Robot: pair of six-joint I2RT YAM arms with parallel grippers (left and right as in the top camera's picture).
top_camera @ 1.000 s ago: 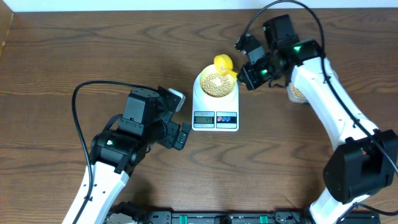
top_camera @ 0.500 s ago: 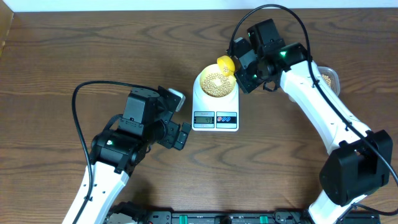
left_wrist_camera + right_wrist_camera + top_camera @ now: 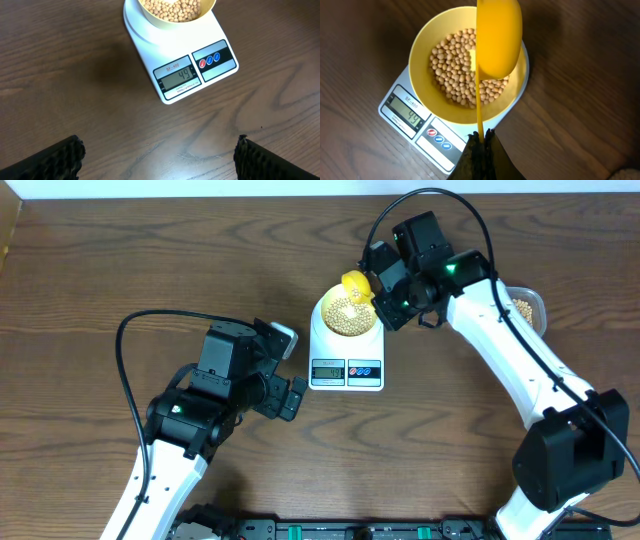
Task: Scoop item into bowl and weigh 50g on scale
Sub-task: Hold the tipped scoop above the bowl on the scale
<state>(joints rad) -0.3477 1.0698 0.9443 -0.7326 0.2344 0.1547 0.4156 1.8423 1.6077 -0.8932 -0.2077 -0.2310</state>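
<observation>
- The wooden desk (image 3: 100, 260) is carrying every item inspected.
- The right arm (image 3: 520, 370) is reaching in from the right edge towards the back of the scale.
- The left arm (image 3: 190, 420) is lying low on the left of the desk, with its wrist camera facing the scale.
- The scale (image 3: 346, 370) is sitting flat near the centre of the desk, its display edge turned towards the robot. In the left wrist view the display (image 3: 181, 75) is reading 49.
- A clear tub (image 3: 528, 305) is standing to the right of the scale, well apart from it and partly hidden behind the right arm. It is holding more beans.
- The bowl (image 3: 420, 65) is resting upright on the scale's weighing plate, behind the display.
- The left fingers (image 3: 55, 157) are standing spread wide and holding nothing, hovering near the display edge of the scale and not touching it.
- The right fingers (image 3: 481, 145) are pressing fully together on the thin handle of the yellow scoop (image 3: 499, 40).
- The scoop head is hanging over the bowl's rim on the side away from the display, above the beans. Whether it is carrying anything cannot be determined.
- The beans (image 3: 452, 65) are lying in a loose heap across the bottom of the bowl, well below its rim.
</observation>
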